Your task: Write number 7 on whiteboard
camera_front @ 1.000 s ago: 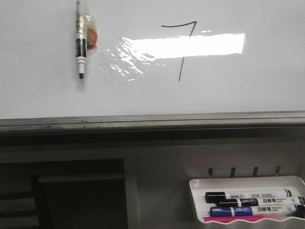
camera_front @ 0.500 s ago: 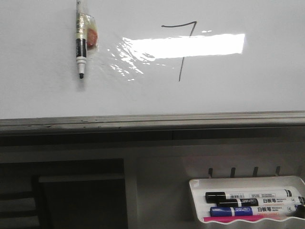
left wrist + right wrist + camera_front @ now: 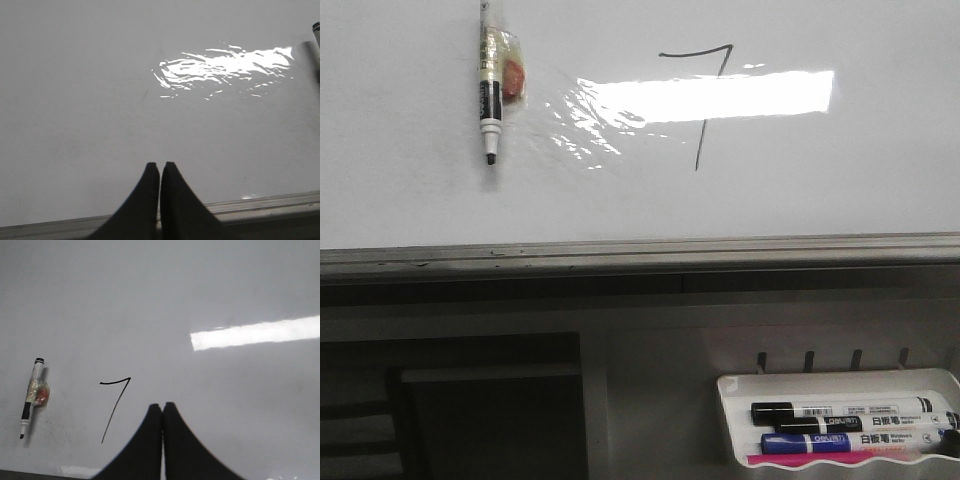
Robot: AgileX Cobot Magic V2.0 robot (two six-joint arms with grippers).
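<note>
The whiteboard (image 3: 410, 200) fills the upper half of the front view, glossy white with a bright glare strip. A thin black number 7 (image 3: 701, 110) is drawn on it, right of centre; it also shows in the right wrist view as the number 7 (image 3: 114, 410). A black-and-white marker (image 3: 489, 95) hangs on the board, tip down, left of the 7, with an orange patch on its barrel. My left gripper (image 3: 160, 165) is shut and holds nothing, facing bare board (image 3: 75, 100). My right gripper (image 3: 162, 406) is shut and holds nothing, a little right of the 7's stem. Neither arm shows in the front view.
A grey metal rail (image 3: 640, 252) runs along the board's lower edge. Below it at the right, a small white tray (image 3: 735, 420) holds black and blue markers (image 3: 840, 412). A dark recess (image 3: 470, 410) lies at the lower left.
</note>
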